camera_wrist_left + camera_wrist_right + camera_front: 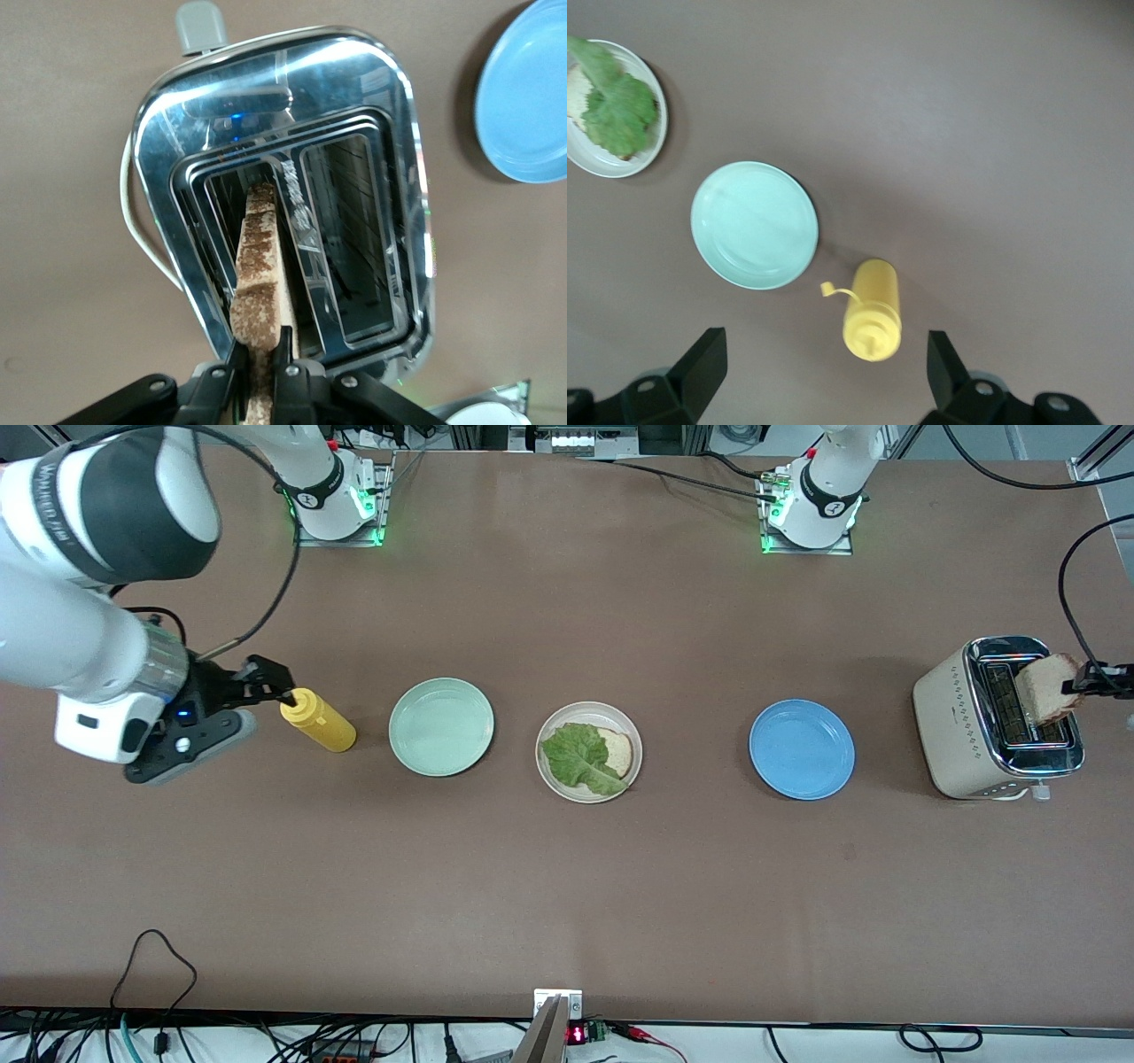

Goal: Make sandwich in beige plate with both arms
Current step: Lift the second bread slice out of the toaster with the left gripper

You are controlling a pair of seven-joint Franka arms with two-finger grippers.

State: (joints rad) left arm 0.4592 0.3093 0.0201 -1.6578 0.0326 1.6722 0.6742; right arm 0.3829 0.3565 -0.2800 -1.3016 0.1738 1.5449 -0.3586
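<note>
The beige plate (589, 708) sits mid-table with one bread slice (619, 752) on it and a lettuce leaf (580, 758) lying over that slice. My left gripper (1083, 684) is over the toaster (961, 726), shut on a second bread slice (1046, 685) that stands partly out of a slot. The left wrist view shows the fingers (285, 347) pinching this slice (260, 266) by its crust edge. My right gripper (262, 691) hangs open over the cap end of a yellow squeeze bottle (319, 723), with nothing between its fingers (700, 363).
A mint-green plate (441, 726) lies between the bottle and the beige plate. A blue plate (802, 748) lies between the beige plate and the toaster. The toaster's grey lever (200, 25) and white cord (133, 226) show in the left wrist view.
</note>
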